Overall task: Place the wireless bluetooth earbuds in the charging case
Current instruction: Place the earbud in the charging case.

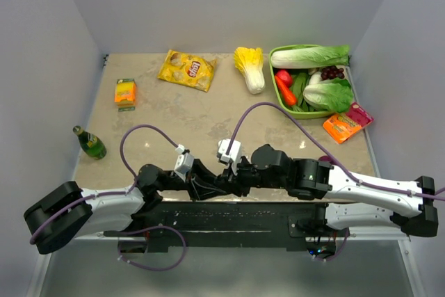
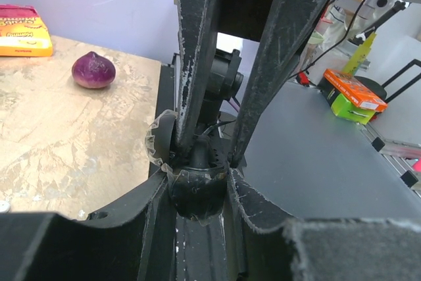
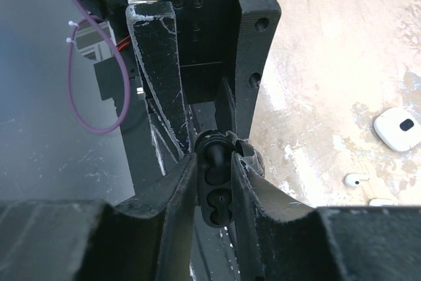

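Note:
The black charging case point(image 3: 217, 192) is open, with its two cavities facing the right wrist camera. My right gripper point(image 3: 216, 182) is opening at its open face. A small black bud point(image 3: 213, 153) seems to sit in the upper cavity. My left gripper point(image 2: 197, 192) is shut on the case's rounded black shell point(image 2: 196, 195), meeting the right fingers point(image 2: 194, 64) head on. In the top view both grippers, left point(image 1: 217, 187) and right point(image 1: 231, 180), meet above the table's near edge. A white charging case point(image 3: 397, 128) and two white buds point(image 3: 357, 179) lie on the table beside them.
A purple onion point(image 2: 93, 70) and an orange packet point(image 2: 23, 31) lie behind. A green bottle point(image 1: 90, 142), an orange box point(image 1: 125, 92), a chips bag point(image 1: 187, 69), a napa cabbage point(image 1: 252, 67) and a green vegetable basket point(image 1: 279, 99) stand further back.

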`<act>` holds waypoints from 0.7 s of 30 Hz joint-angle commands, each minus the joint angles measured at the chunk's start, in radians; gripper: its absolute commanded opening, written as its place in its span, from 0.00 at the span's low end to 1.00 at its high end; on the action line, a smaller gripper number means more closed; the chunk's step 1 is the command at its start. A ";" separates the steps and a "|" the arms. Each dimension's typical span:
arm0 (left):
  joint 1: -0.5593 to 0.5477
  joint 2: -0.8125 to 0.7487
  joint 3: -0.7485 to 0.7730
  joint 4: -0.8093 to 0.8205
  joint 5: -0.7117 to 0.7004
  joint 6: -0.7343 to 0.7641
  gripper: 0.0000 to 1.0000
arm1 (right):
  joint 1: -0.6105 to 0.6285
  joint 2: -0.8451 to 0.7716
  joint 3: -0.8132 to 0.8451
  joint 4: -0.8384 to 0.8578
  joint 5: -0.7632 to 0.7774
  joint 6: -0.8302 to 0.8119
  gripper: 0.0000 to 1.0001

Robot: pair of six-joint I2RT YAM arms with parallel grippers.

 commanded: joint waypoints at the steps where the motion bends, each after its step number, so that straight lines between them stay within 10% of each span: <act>1: -0.003 -0.002 0.026 0.134 -0.013 0.028 0.00 | 0.005 -0.030 0.063 0.046 0.069 0.017 0.32; 11: -0.004 0.011 0.011 0.140 -0.055 0.031 0.00 | 0.005 -0.213 0.083 0.080 0.325 0.066 0.38; 21: -0.003 -0.042 0.005 0.112 -0.111 0.048 0.00 | 0.003 -0.052 0.020 -0.046 0.461 0.198 0.24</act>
